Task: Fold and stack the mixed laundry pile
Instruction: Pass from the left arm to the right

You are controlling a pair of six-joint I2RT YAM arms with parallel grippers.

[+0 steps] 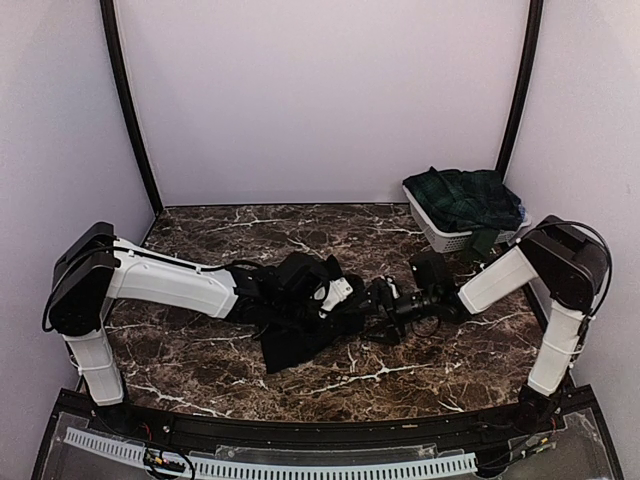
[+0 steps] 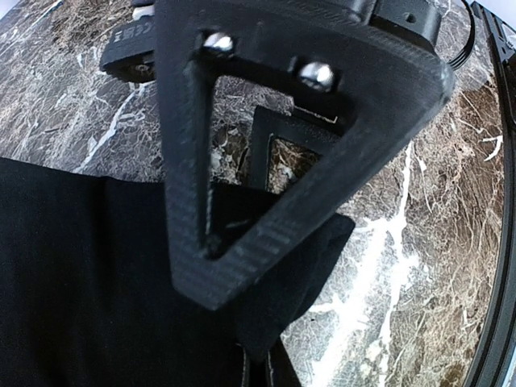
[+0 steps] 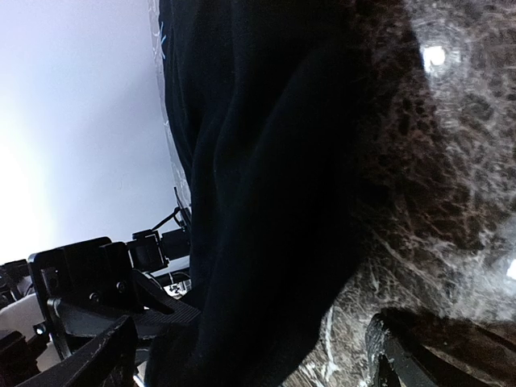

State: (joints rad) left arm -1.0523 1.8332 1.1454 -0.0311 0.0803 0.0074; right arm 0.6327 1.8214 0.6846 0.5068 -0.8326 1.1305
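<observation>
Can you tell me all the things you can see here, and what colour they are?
cloth: one, black, crumpled in the middle of the table
skirt: one, dark green and navy tartan, piled in the basket
basket: one, white, slatted, back right corner of the table
table: one, dark brown marble with white veins
walls: three, pale, at the back and both sides
poles: two, black, in the back corners
left arm: one, white and black, reaching to the middle
right arm: one, white and black, reaching to the middle
left fingers: black, shut on the cloth
right fingers: black, open, at the cloth's edge
</observation>
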